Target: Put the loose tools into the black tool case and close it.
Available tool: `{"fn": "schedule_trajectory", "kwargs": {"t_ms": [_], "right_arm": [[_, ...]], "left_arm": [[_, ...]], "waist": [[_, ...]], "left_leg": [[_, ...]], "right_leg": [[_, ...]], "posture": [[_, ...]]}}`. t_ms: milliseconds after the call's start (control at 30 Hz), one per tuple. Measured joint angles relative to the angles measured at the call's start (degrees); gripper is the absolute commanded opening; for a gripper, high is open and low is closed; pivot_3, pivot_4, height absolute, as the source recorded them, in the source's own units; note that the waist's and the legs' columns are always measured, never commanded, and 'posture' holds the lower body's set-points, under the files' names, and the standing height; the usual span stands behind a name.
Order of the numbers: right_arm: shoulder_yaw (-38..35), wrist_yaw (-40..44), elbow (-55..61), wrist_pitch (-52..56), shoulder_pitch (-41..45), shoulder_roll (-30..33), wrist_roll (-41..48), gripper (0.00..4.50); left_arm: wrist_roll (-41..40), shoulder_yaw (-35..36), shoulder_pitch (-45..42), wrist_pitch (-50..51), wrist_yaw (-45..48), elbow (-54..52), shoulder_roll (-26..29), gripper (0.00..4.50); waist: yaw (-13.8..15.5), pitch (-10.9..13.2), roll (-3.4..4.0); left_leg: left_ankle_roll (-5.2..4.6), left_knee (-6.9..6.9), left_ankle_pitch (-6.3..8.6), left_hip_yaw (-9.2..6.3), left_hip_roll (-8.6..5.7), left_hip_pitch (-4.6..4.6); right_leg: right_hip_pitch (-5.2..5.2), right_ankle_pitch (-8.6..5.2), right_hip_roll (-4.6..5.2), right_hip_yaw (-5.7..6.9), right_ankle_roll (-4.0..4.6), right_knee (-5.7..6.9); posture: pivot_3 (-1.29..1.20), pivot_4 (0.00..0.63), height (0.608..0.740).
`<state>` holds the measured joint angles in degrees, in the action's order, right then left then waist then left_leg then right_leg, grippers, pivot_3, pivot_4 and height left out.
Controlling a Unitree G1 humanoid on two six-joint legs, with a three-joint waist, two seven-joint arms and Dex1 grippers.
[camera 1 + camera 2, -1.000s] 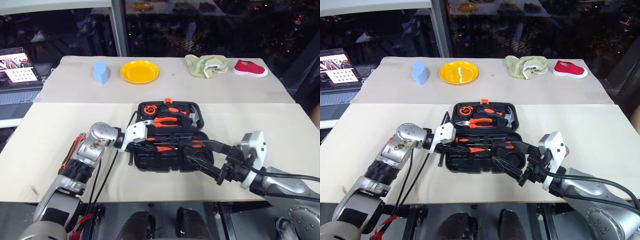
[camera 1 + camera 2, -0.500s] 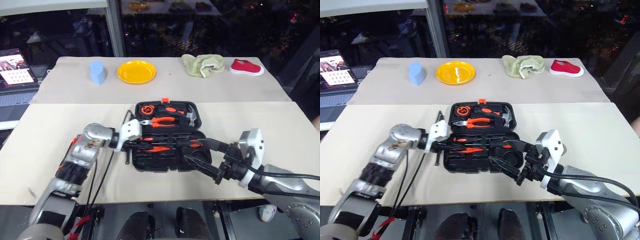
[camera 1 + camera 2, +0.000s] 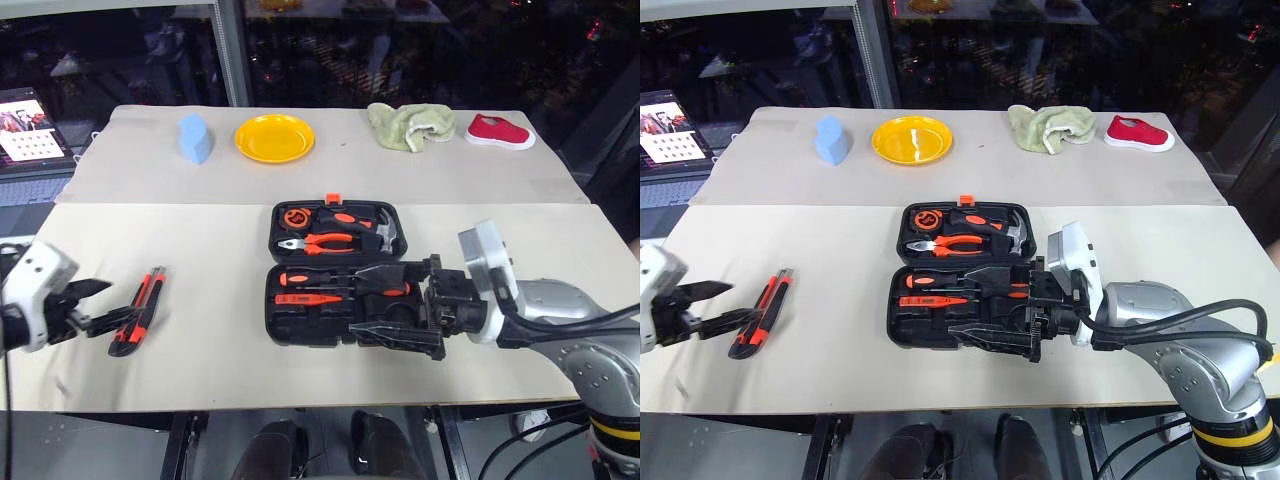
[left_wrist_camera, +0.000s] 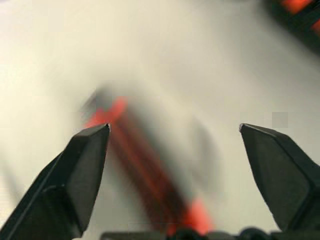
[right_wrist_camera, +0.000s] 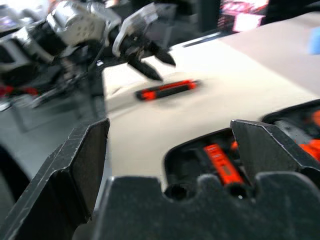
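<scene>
Orange-and-black utility knife is lying on the beige table, well apart from the black tool case, off toward your left edge. You are bringing the left gripper down at its near end; the fingers are standing apart with nothing between them, and the left wrist view is showing the knife as a blurred streak running between the two tips. Whether the lower tip is touching the handle I cannot tell.

The case is lying open, both halves flat. Two screwdrivers and the slim red tester are sitting in the near half; pliers and hammer are sitting in the far half. The right gripper is hovering over the near half, jaws wide, holding nothing.

What you are risking:
- The knife is lying at a slant to the fingers. Closing off-centre, near one end, is likely to spin it flat on the table or let it droop once lifted.
- It is sitting near the table's front-left edge; a nudge from a closing finger could push it toward the drop.
- The right gripper's fingers are hanging just above the seated tools. Any dip is liable to knock a screwdriver out of its recess, and a tool sitting proud will be stopping the lid from closing.
- That arm is also occupying the space above the case, so the two arms may be crowding each other when the knife comes over.
</scene>
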<state>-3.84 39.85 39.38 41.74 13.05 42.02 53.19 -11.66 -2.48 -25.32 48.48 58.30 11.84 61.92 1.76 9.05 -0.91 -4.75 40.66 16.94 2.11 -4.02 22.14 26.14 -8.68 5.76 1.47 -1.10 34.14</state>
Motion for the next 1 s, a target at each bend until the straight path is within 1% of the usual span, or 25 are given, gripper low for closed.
{"fn": "schedule_trajectory", "kwargs": {"t_ms": [67,167,200,233,267,300,367,433,500,567,733,767,800,867,933,967,1000], "right_arm": [[-0.4,-0.3,0.05,0.17,-1.33,0.41,0.01,4.5],[-1.7,-1.13,1.37,0.19,-3.46,0.93,0.79,4.5],[-1.91,-1.33,1.82,0.2,-4.15,1.24,1.02,4.5],[-2.25,-1.53,2.31,0.23,-5.11,1.43,1.14,4.5],[-2.52,-1.73,2.68,0.28,-5.7,1.6,1.23,4.5],[-3.95,-2.31,3.67,0.28,-7.6,1.82,1.61,4.5],[-5.35,-3.74,4.79,0.3,-10.68,2.23,1.72,4.5],[-6.17,-4.77,6.36,0.28,-12.92,2.23,1.75,4.5],[-7.09,-6.35,8.6,0.25,-16.93,2.16,1.77,4.5],[-7.92,-7.74,10.15,0.21,-19.42,1.83,1.78,4.5],[-8.93,-11.08,14.35,-0.04,-24.99,1.03,1.97,4.5],[-9.0,-11.64,14.96,-0.05,-25.81,0.94,2.05,4.5],[-9.3,-12.17,15.45,-0.08,-26.31,0.87,2.11,4.5],[-9.98,-12.88,15.88,-0.15,-27.36,0.83,2.13,4.5],[-10.35,-13.77,16.23,-0.31,-27.81,0.53,2.14,4.5],[-10.38,-14.09,16.34,-0.41,-27.97,0.33,2.14,4.5],[-10.38,-14.27,16.34,-0.46,-28.03,0.27,2.14,4.5]], "left_arm": [[-0.11,-1.51,-4.52,-5.37,3.77,-0.01,-1.91,1.55],[-0.45,-4.92,-13.33,-9.14,9.74,-1.15,-3.65,1.55],[-0.41,-6.07,-15.82,-10.49,11.62,-2.13,-4.14,1.55],[-0.38,-7.23,-17.98,-11.54,13.49,-3.1,-4.75,1.55],[-0.35,-8.23,-19.44,-12.45,15.13,-3.97,-5.29,1.55],[0.01,-10.32,-21.91,-12.96,17.23,-4.84,-6.95,1.55],[0.28,-15.55,-25.41,-13.15,20.81,-8.23,-11.42,1.55],[0.74,-20.15,-26.15,-13.0,22.88,-11.35,-14.58,1.55],[1.42,-25.58,-26.37,-11.2,25.04,-14.41,-16.94,1.55],[1.97,-28.19,-26.57,-9.34,25.72,-16.06,-18.58,1.55],[4.21,-33.01,-28.85,-3.16,24.58,-17.13,-22.18,1.55],[4.86,-34.19,-28.98,-1.93,24.28,-17.28,-22.67,1.55],[5.12,-35.07,-29.09,-0.87,23.81,-17.22,-23.39,1.55],[5.35,-36.0,-29.73,1.18,23.08,-16.93,-25.14,1.55],[5.74,-37.06,-30.31,2.97,22.15,-16.23,-26.66,1.55],[5.8,-37.11,-30.34,3.59,21.92,-15.98,-26.98,1.55],[5.79,-37.12,-30.44,4.36,21.79,-15.9,-27.13,1.55]], "waist": [[0.7,0.08,-0.17],[0.77,0.11,-0.35],[0.64,0.12,-0.35],[0.5,0.11,-0.35],[0.4,0.11,-0.35],[0.26,0.12,-0.34],[0.4,0.12,-0.34],[0.32,0.12,-0.34],[-0.25,0.13,-0.35],[-0.7,0.14,-0.35],[-0.76,0.17,-0.39],[-0.76,0.17,-0.39],[-0.77,0.17,-0.39],[-0.77,0.16,-0.39],[-0.83,0.16,-0.38],[-0.91,0.16,-0.38],[-0.94,0.16,-0.38]], "left_leg": [[0.0,0.15,-0.01,-0.06,0.0,0.22],[-0.14,0.21,0.04,-0.04,-0.1,0.41],[-0.27,0.2,0.02,0.0,-0.13,0.45],[-0.66,0.2,-0.17,0.01,-0.14,0.46],[-0.74,0.2,-0.22,0.02,-0.15,0.46],[-0.76,0.17,-0.23,0.02,-0.14,0.49],[-0.78,0.18,-0.25,-0.03,-0.13,0.61],[-0.8,0.2,-0.26,-0.03,-0.13,0.69],[-0.81,0.21,-0.27,-0.02,-0.08,0.71],[-0.78,0.24,-0.29,-0.01,-0.05,0.69],[-0.89,0.35,-0.36,-0.02,-0.03,0.54],[-1.02,0.36,-0.34,-0.01,-0.03,0.48],[-1.37,0.38,-0.18,-0.01,-0.03,0.45],[-1.39,0.49,-0.19,-0.01,-0.03,0.43],[-1.44,0.57,-0.16,0.0,-0.03,0.43],[-1.42,0.57,-0.17,0.01,-0.03,0.43],[-1.23,0.57,-0.28,0.01,-0.03,0.43]], "right_leg": [[0.07,0.01,0.11,0.04,0.01,-0.01],[0.04,0.07,0.11,0.12,-0.08,-0.05],[0.07,0.09,0.07,0.2,-0.12,-0.07],[0.05,0.09,0.04,0.26,-0.13,-0.07],[0.05,0.09,-0.04,0.3,-0.13,-0.07],[0.05,0.09,-0.24,0.32,-0.13,-0.06],[0.04,0.08,-0.28,0.47,-0.13,-0.06],[0.08,0.08,-0.32,0.47,-0.13,-0.07],[0.08,0.07,-0.4,0.42,-0.12,-0.07],[0.08,0.05,-0.41,0.35,-0.12,-0.1],[-0.07,-0.03,-0.37,-0.11,-0.16,-0.06],[-0.12,-0.07,-0.37,-0.17,-0.23,-0.05],[-0.14,-0.23,-0.37,-0.2,-0.53,-0.03],[-0.17,-0.22,-0.37,-0.21,-0.58,0.0],[-0.15,-0.2,-0.38,-0.26,-0.56,0.06],[-0.12,-0.08,-0.37,-0.32,-0.37,0.08],[-0.1,-0.04,-0.38,-0.34,-0.29,0.1]], "posture": [[0.0,0.15,0.74],[0.0,0.15,0.74],[0.0,0.15,0.74],[0.0,0.15,0.74],[0.0,0.15,0.74],[0.0,0.15,0.74],[0.0,0.15,0.74],[0.0,0.15,0.74],[0.0,0.15,0.74],[0.0,0.15,0.74],[0.0,0.15,0.74],[0.0,0.15,0.74],[0.0,0.15,0.74],[0.0,0.15,0.74],[0.0,0.15,0.74],[0.0,0.15,0.74],[0.0,0.15,0.74]]}}
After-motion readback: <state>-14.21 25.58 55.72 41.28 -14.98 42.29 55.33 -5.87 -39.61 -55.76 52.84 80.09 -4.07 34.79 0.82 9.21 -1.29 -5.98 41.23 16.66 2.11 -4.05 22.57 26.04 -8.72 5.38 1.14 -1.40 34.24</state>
